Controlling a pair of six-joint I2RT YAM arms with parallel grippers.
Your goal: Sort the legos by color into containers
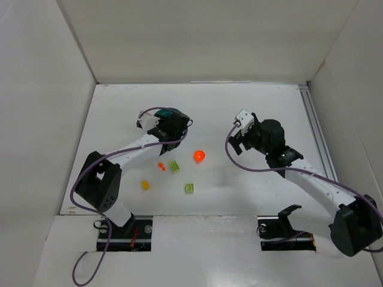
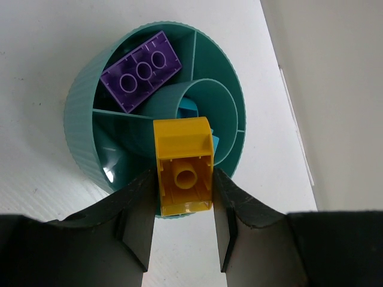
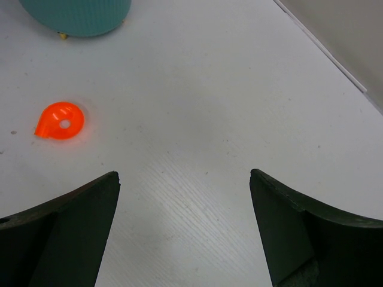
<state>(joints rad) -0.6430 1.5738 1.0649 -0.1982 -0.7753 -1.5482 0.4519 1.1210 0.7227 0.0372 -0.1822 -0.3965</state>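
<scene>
Within white walls, at the white bench's eleven o'clock, the left hand pinches a yellow lego above the dish; the right hand gapes empty.

So the left end effector is clamped on a brick, arm reaching forward. The right end effector hangs wide open, arm angled inward.

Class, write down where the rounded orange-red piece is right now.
In the top view, the orange-red piece lies on the table near its middle, just right of a lime green brick.
</scene>
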